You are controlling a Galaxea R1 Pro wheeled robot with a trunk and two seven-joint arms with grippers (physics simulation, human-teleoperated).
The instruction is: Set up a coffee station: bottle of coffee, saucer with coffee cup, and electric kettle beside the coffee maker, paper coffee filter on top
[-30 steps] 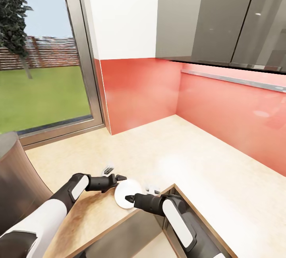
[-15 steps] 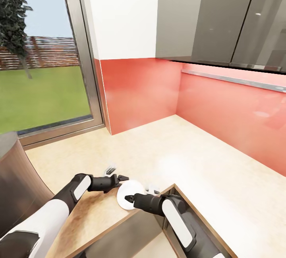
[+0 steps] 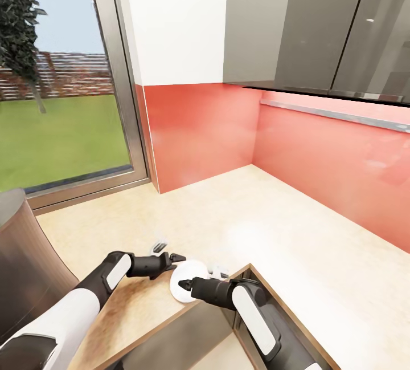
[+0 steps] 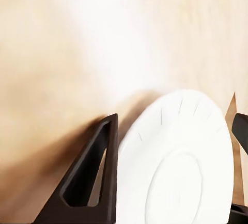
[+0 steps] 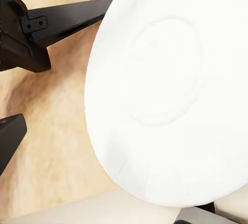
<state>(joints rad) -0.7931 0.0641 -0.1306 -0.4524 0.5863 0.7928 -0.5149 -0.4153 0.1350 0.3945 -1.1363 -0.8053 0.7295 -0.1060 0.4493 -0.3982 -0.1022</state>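
- Near edge of counter (image 3: 273, 227): saucer (image 3: 185, 285) sits between both end effectors, tilted on edge.
- L end effector (image 3: 175, 260) grasping saucer rim; R end effector (image 3: 183, 284) touching it, grip state can't tell.

Beige stone-look table (image 3: 273, 227) runs into the red-walled corner, surface bare. A wooden ledge (image 3: 134, 310) sits below the white saucer (image 3: 188, 281).

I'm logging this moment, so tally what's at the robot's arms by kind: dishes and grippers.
Saucer: 1
Grippers: 2, left gripper and right gripper
Total: 3
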